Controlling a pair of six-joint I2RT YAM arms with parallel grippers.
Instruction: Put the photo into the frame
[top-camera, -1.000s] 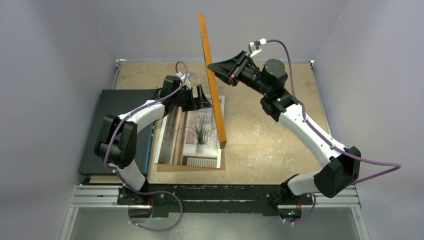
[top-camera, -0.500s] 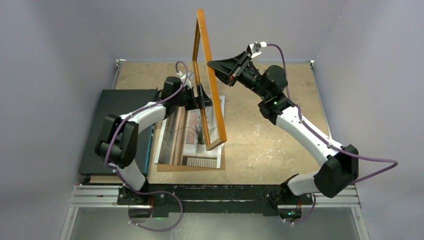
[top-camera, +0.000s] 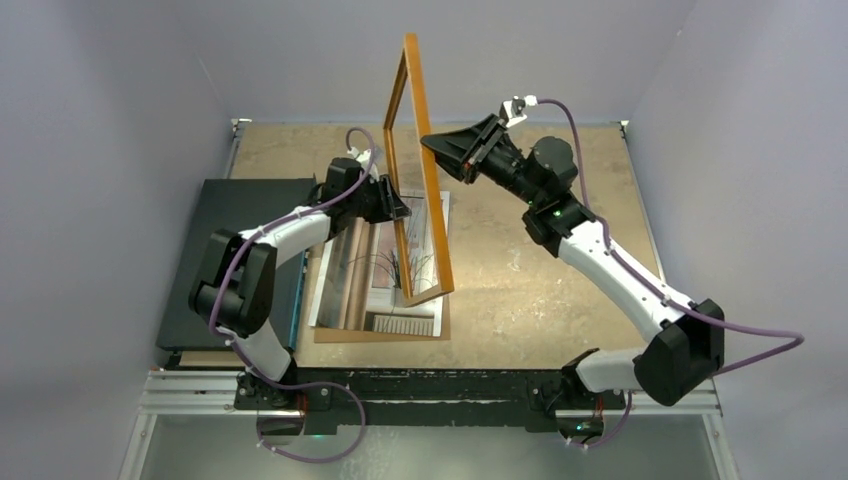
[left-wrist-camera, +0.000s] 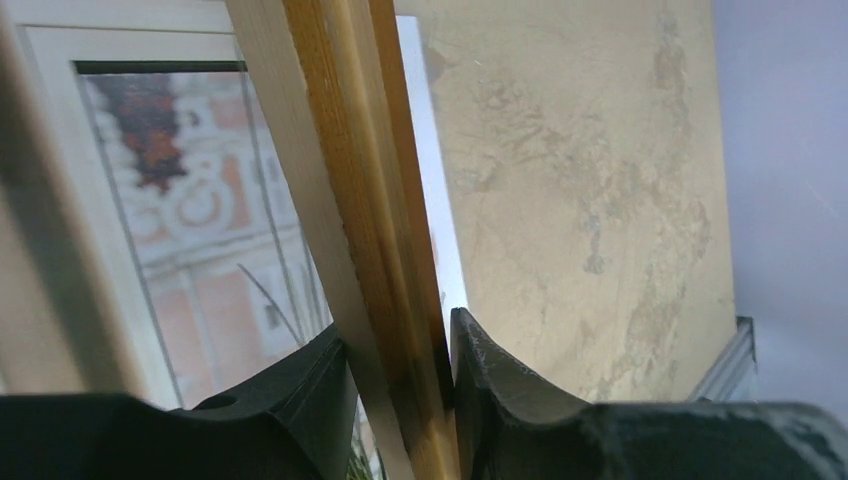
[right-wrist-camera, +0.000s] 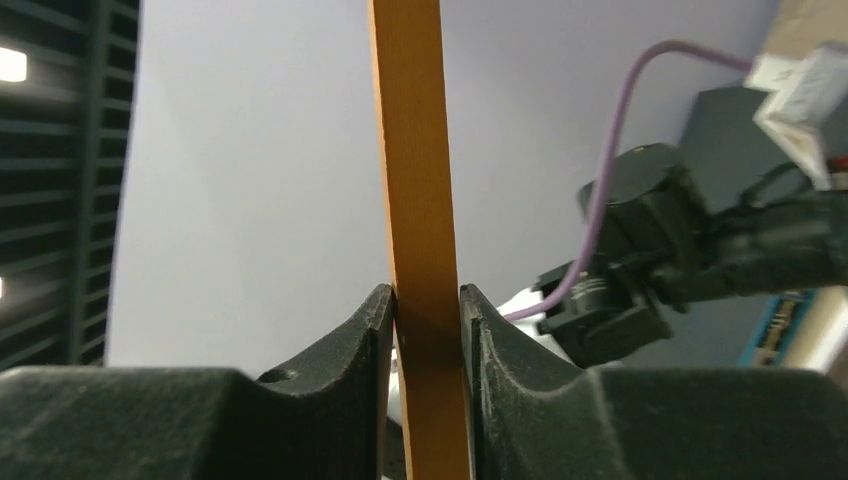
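Over the photo (top-camera: 348, 283), the frame (top-camera: 424, 170) upright in left tool (left-wrist-camera: 398, 335) and right tool (right-wrist-camera: 422, 298).

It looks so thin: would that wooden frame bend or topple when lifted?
Probably stiff: the frame looks straight with only the left pincer and right pincer gripping its rails. Likely light, being thin. Upright, it would probably topple if released.

The left arm (top-camera: 290, 225) reaches forward with its elbow bent. The left claw (top-camera: 398, 207) is clamped low on the left rail of the frame (top-camera: 433, 200). The right arm (top-camera: 610, 260) stretches up from the frame's right side with its wrist raised. The right claw (top-camera: 437, 146) pinches the right rail higher up.
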